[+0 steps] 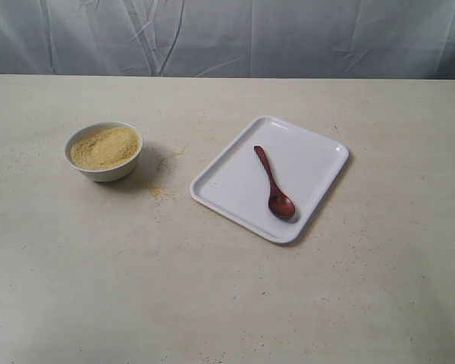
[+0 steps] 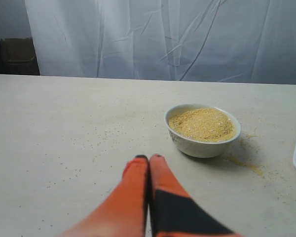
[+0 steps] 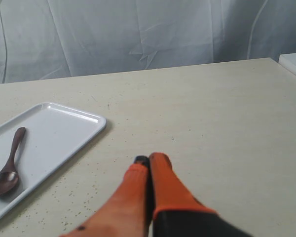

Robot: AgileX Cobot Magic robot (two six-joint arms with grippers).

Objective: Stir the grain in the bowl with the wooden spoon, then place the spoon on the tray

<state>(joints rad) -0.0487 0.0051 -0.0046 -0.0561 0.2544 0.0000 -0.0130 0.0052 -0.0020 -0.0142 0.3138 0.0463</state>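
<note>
- The wooden spoon lies loose on the tray, well apart from the bowl of grain.
- The left tool and the right tool are both clenched on nothing, well above the tabletop, clear of everything.
- The scattered granules beside the bowl suggest the stirring is done.

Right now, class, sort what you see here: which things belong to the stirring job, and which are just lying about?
Belongs to the job:
bowl
grain filling it
wooden spoon, lying on the tray
tray

Just lying about:
spilled granules on the table beside the bowl
white curtain behind
</note>
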